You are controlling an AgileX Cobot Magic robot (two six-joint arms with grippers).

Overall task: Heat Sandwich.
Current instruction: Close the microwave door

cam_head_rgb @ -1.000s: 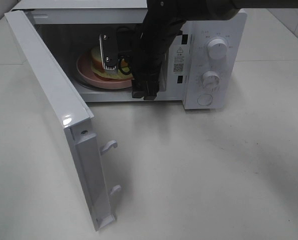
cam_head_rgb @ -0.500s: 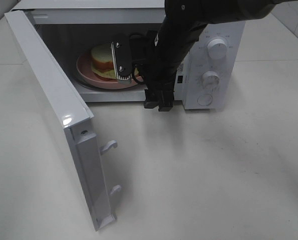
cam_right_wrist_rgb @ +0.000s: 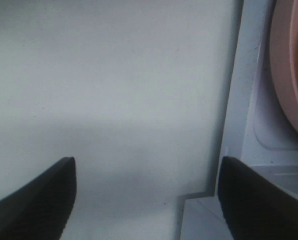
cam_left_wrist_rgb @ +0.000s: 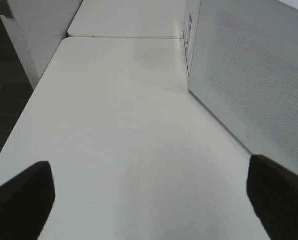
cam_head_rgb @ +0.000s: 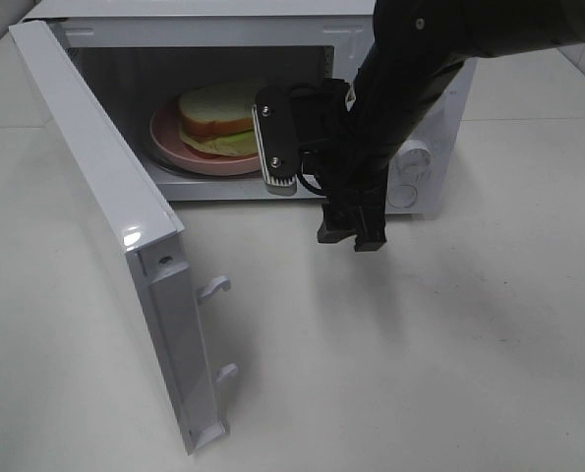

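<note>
Sandwich (cam_head_rgb: 218, 120) seated on pink plate (cam_head_rgb: 174, 149), inside open microwave (cam_head_rgb: 194, 8), far side of bench (cam_head_rgb: 420, 344). Door (cam_head_rgb: 95, 187) swung wide toward near left, latch hooks (cam_head_rgb: 216, 286) exposed. Right tool (cam_head_rgb: 317, 208) just outside cavity mouth, jaws spread wide, holding nothing. Left tool (cam_left_wrist_rgb: 149, 200) over bare bench beside dotted white panel, prob. door's outer face; jaws wide too, empty. Next, prob.: shut door. Clear right tool from swing path 1st. Push w/ left on outer face near free edge, not hinge; slow arc, firm at end to seat hooks. Avoid jolting plate. Then dial (cam_head_rgb: 411, 154), half hidden behind arm.
</note>
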